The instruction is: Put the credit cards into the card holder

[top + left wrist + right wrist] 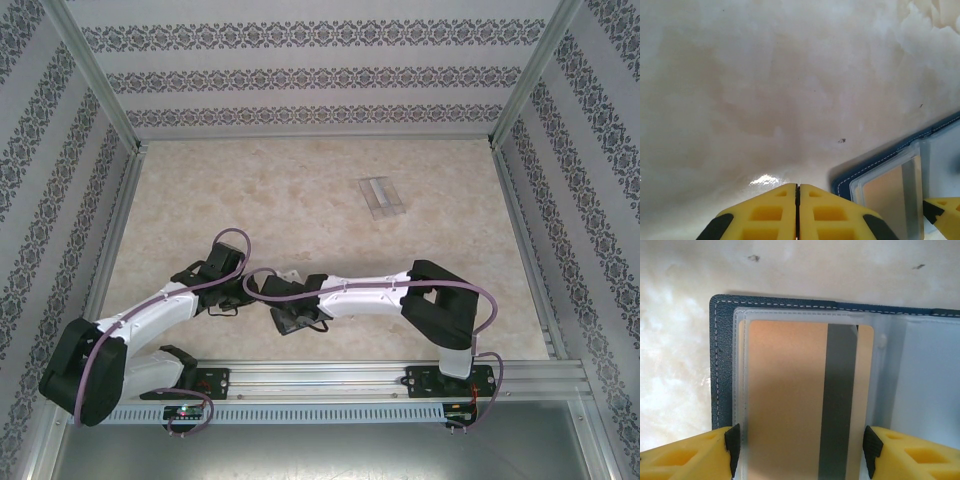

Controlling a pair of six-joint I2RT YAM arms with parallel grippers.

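The right end effector (801, 452) stands open astride the tan credit card (785, 400) sleeved inside the open card holder (721, 365). The left end effector (797, 202), closed and empty, sits just beside the card holder.

The far table (250, 195) gives free passage, blocked only by the clear case (381, 197) at right.

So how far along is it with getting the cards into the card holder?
Done, apparently: a tan card with a dark stripe sits inside a clear sleeve of the open navy card holder. In hand: the right gripper stands open astride that sleeve; the left gripper is shut beside the holder. Left: the neighbouring sleeve looks empty.
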